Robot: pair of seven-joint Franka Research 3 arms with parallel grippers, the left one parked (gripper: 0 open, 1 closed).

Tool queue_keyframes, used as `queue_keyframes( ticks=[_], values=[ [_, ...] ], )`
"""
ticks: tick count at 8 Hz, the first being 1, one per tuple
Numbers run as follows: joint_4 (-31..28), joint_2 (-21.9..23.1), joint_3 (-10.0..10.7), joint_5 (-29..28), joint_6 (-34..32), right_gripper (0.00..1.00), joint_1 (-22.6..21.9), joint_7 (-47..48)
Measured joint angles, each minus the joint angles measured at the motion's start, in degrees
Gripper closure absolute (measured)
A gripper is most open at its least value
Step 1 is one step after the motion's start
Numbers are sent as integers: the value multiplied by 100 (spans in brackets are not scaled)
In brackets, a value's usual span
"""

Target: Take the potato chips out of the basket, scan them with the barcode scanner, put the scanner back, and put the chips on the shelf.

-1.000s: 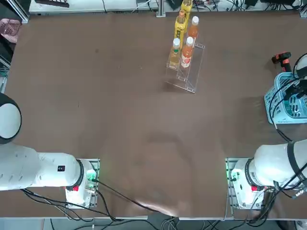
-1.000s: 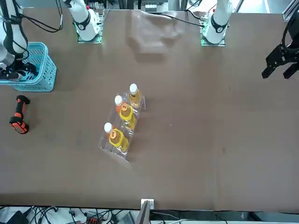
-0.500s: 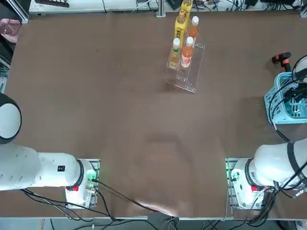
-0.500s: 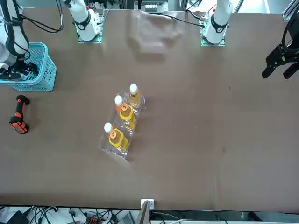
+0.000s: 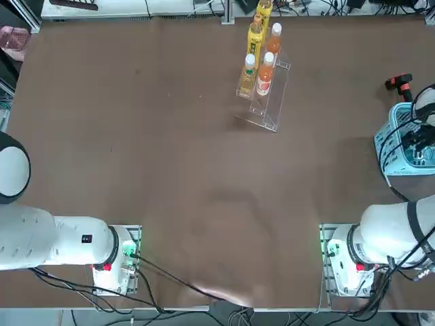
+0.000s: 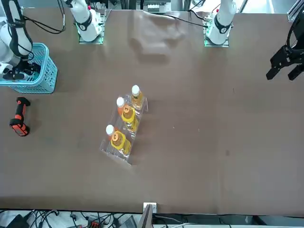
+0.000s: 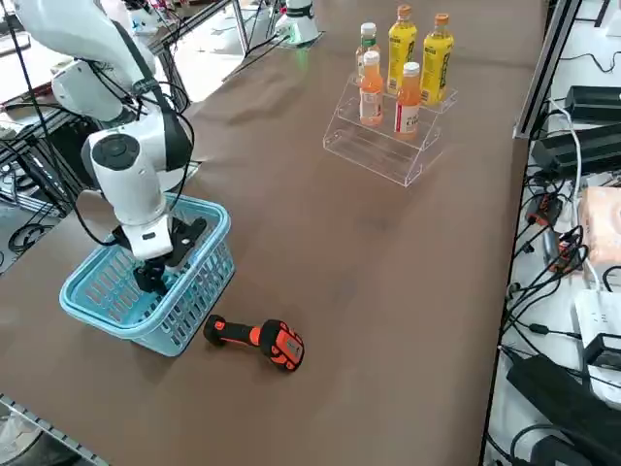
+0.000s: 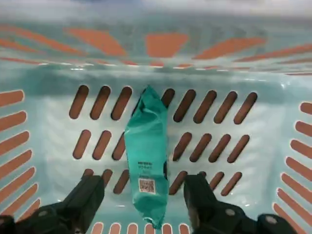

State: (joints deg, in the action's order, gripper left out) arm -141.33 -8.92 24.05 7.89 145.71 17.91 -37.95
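Observation:
The potato chips (image 8: 146, 156), a slim teal packet, lie flat on the slotted floor of the light-blue basket (image 8: 48, 122). My right gripper (image 8: 143, 197) hangs inside the basket, open, with one finger (image 8: 87, 195) on each side of the packet's near end and not touching it. From the side, the gripper (image 7: 153, 277) sits low within the basket (image 7: 199, 282). The black and orange barcode scanner (image 7: 257, 340) lies on the table just outside the basket. The clear stepped shelf (image 7: 383, 146) stands farther along the table.
Several orange and yellow bottles (image 5: 262, 68) stand on the shelf (image 5: 268, 102). The basket (image 5: 384, 146) is at the table's right edge with the scanner (image 5: 399, 81) just beyond it. Cables and boxes (image 7: 572, 146) line the table's far edge.
My right wrist has shifted slightly over the basket, settling lower into it. The scanner, the shelf and the bottles have not moved.

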Motion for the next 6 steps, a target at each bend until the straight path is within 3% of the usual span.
queue_keyframes(
  ticks=[6],
  values=[
    [-6, -374, 0, 0, 359, 0, 65, -26]
  ],
)
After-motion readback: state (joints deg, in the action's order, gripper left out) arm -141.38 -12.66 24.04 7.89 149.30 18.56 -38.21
